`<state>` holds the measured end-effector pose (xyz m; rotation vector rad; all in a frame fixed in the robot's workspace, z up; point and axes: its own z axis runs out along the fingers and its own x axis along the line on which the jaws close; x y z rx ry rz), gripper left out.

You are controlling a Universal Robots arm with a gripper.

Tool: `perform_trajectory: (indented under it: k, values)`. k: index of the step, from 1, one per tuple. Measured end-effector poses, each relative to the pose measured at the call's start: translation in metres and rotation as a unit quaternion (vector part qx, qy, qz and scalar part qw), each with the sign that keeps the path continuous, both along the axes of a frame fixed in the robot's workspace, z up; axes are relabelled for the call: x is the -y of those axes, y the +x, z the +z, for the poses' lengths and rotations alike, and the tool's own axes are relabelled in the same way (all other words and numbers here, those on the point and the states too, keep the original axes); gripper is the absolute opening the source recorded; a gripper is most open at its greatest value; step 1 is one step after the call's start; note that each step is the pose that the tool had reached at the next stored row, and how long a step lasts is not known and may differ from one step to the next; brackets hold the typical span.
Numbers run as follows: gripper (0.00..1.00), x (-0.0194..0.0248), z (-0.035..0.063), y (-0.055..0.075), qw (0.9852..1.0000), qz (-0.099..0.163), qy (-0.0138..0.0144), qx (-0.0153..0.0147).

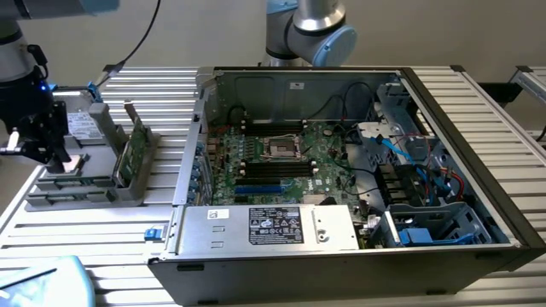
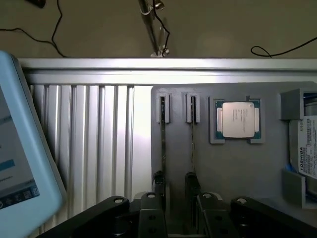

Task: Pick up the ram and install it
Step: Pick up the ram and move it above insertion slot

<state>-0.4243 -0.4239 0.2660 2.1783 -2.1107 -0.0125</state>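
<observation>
We see the claw, jaws apart, over the tray, where the ram stands edge-up in a slot, probably for easy gripping.

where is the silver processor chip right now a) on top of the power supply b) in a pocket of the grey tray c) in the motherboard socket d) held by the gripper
B: the processor chip lies flat in a pocket of the grey tray.
</observation>
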Motion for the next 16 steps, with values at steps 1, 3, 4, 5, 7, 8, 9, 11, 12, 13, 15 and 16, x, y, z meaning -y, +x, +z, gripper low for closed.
perform_trajectory:
  k: [1,3,4,5,7,8,9,11,12,13,15,16]
  values:
    - [0.31,0.0002,-0.0013,0.0,1.0,0.005,0.0,-0.0008]
    - [0.31,0.0007,-0.0042,0.0,0.9999,0.016,0.0,-0.0024]
    - [0.31,0.001,-0.0057,0.0,0.9998,0.022,0.0,-0.0032]
    - [0.31,0.0014,-0.0073,0.0,0.9996,0.027,0.0001,-0.004]
    - [0.31,0.0025,-0.0105,0.0,0.9993,0.036,0.0003,-0.0054]
    - [0.31,0.0031,-0.0119,0.0,0.9992,0.04,0.0003,-0.0061]
    - [0.31,0.0037,-0.0131,0.0,0.999,0.043,0.0003,-0.0068]
    - [0.31,0.0048,-0.0155,0.0,0.9987,0.05,0.0003,-0.0085]
    - [0.31,0.0055,-0.0165,0.0,0.9986,0.053,0.0003,-0.0093]
    - [0.31,0.0061,-0.0178,0.0,0.9984,0.055,0.0003,-0.0099]
    - [0.31,0.0077,-0.0205,0.0,0.9981,0.061,0.0004,-0.0112]
    - [0.31,0.0088,-0.0221,0.0,0.9979,0.063,0.0004,-0.0118]
